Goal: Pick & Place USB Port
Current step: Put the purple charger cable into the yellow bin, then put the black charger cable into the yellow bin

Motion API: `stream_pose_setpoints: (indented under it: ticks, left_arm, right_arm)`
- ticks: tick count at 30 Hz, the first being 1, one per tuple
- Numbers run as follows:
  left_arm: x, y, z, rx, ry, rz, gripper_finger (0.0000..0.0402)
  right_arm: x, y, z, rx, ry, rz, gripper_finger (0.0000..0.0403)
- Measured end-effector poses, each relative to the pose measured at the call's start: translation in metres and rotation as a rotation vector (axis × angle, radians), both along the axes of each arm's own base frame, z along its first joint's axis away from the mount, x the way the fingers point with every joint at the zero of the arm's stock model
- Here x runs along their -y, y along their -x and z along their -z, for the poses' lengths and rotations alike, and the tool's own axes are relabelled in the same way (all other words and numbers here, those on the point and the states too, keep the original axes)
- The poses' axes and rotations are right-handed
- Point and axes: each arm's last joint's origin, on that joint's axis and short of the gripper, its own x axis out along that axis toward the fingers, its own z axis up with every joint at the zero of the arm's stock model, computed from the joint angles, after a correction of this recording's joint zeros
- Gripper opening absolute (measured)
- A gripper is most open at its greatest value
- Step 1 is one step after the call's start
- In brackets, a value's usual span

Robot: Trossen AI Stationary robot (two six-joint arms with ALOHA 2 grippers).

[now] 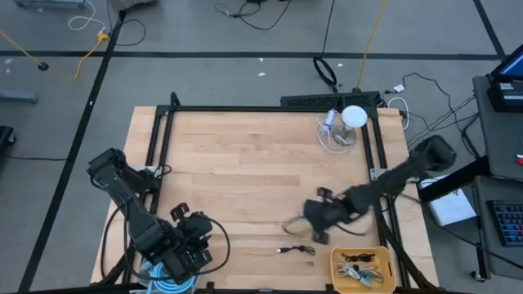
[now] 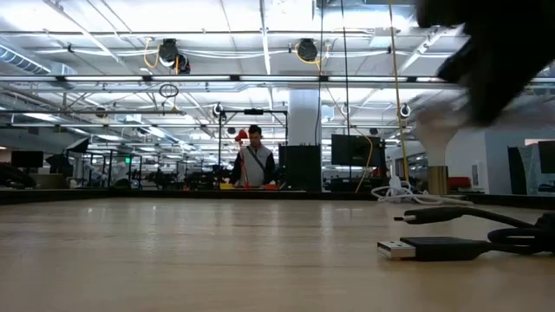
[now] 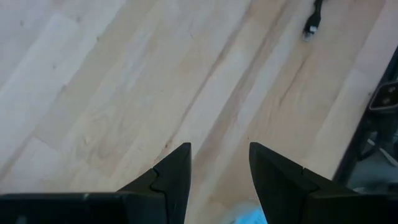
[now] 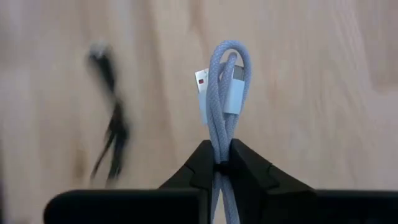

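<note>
My right gripper is shut on a pale blue braided USB cable, bundled into a loop with its two plugs side by side. In the high view this gripper hovers over the table's near right part, and in the low view it is a dark blur high above the wood. A black USB cable lies flat on the table just nearer than it, its plug resting on the wood. My left gripper is open above bare wood at the near left corner. My right gripper pinches the blue cable's bundled strands between its two fingers, just below the looped end. Several strands run through the hold together. The loop and both plugs stick out beyond the fingertips, above the table.
A yellow bin holding several cables sits at the near right corner. A white round object with a coiled white cable stands at the far right. A black frame runs along the table's edges. Bare wood fills the middle.
</note>
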Motion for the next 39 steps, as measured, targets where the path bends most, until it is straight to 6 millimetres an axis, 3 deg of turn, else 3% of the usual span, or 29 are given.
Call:
stream_pose_setpoints:
  ticks: [5, 7, 11, 16, 22, 27, 33, 39]
  left_arm:
    - [-0.005, -0.006, -0.001, 0.033, -0.041, 0.004, 0.0163]
    - [-0.007, -0.009, -0.001, 0.039, -0.046, 0.011, 0.0163]
    - [-0.011, -0.017, -0.001, 0.047, -0.051, 0.036, 0.0163]
    - [-0.017, -0.025, -0.002, 0.050, -0.060, 0.053, 0.0163]
    - [-0.028, -0.035, -0.002, 0.034, -0.077, 0.090, 0.0163]
    - [-0.033, -0.045, -0.003, 0.036, -0.052, 0.130, 0.0163]
    - [-0.036, -0.070, 0.000, 0.104, 0.042, 0.194, 0.0163]
    - [-0.039, -0.110, 0.030, 0.109, 0.061, 0.303, 0.0163]
  right_arm:
    - [-0.025, 0.042, -0.060, -0.005, -0.084, 0.004, 0.0023]
    - [-0.039, 0.061, -0.071, -0.020, -0.125, 0.007, 0.0023]
    - [-0.072, 0.093, -0.067, -0.091, -0.182, 0.016, 0.0023]
    - [-0.107, 0.117, -0.042, -0.182, -0.149, 0.060, 0.0023]
    - [-0.133, 0.119, -0.013, -0.264, -0.151, 0.039, 0.0023]
    - [-0.145, 0.121, -0.002, -0.296, -0.166, 0.033, 0.0041]
    - [-0.145, 0.118, -0.015, -0.249, -0.276, 0.070, 0.0110]
    - [-0.140, 0.119, -0.032, -0.214, -0.371, 0.126, 0.0165]
